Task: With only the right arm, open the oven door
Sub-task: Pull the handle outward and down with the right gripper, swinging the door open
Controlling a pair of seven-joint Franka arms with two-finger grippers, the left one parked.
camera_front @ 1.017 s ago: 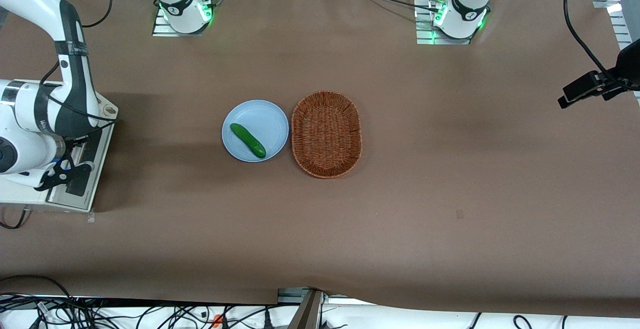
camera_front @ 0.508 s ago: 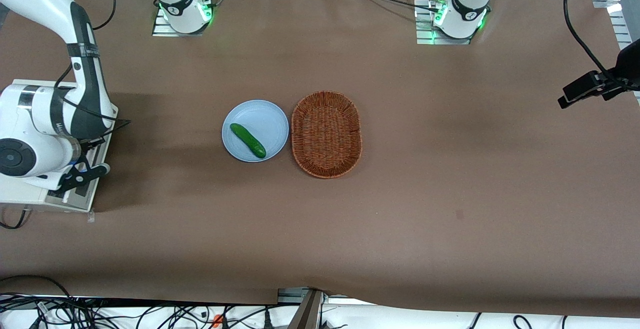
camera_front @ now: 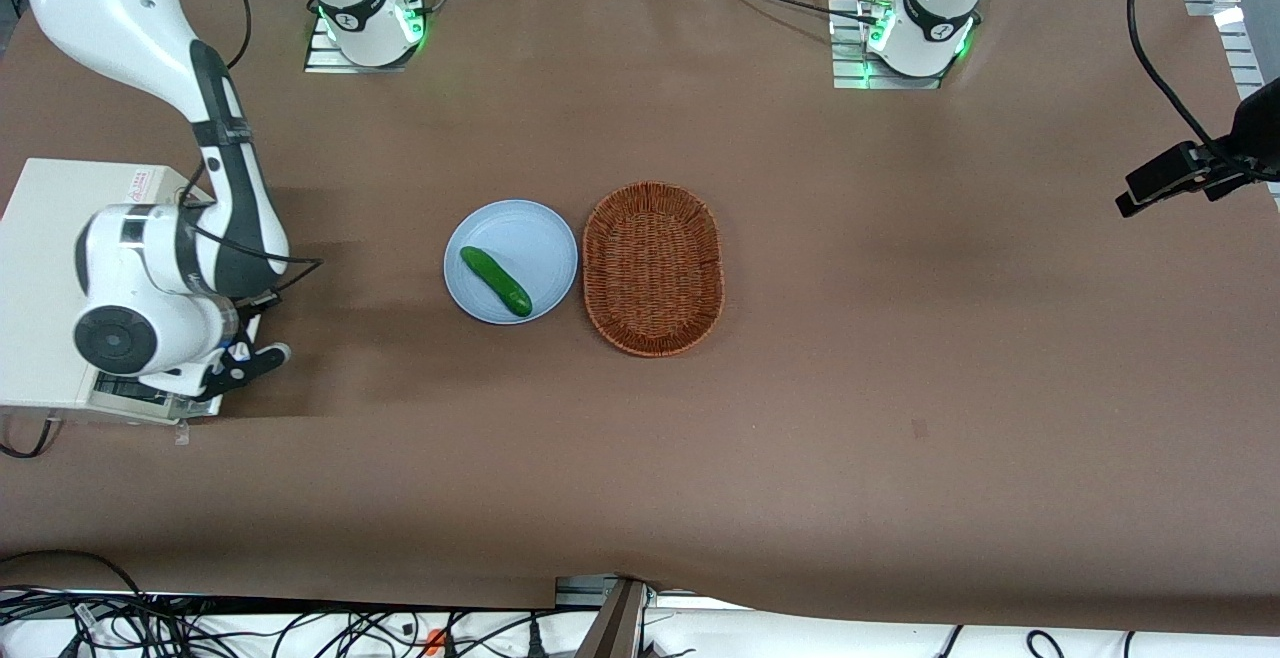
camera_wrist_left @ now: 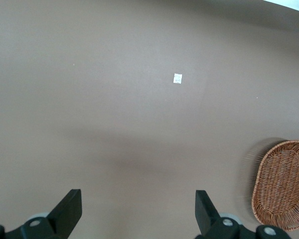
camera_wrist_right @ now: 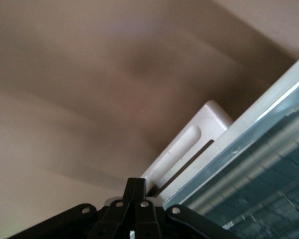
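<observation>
Oven door [camera_wrist_right: 259, 164] sits at the working arm's end of the table [camera_front: 800, 438], on the oven's [camera_front: 45, 228] front facing the plate [camera_front: 510, 260]. Our tool [camera_front: 245, 363] hangs just in front of it, at its nearer corner. In the wrist view its fingers [camera_wrist_right: 135, 199] are pressed together, holding nothing. We judge the door partway open. Its long axis runs toward the camera. Bare table between oven and plate leaves room to swing it down
</observation>
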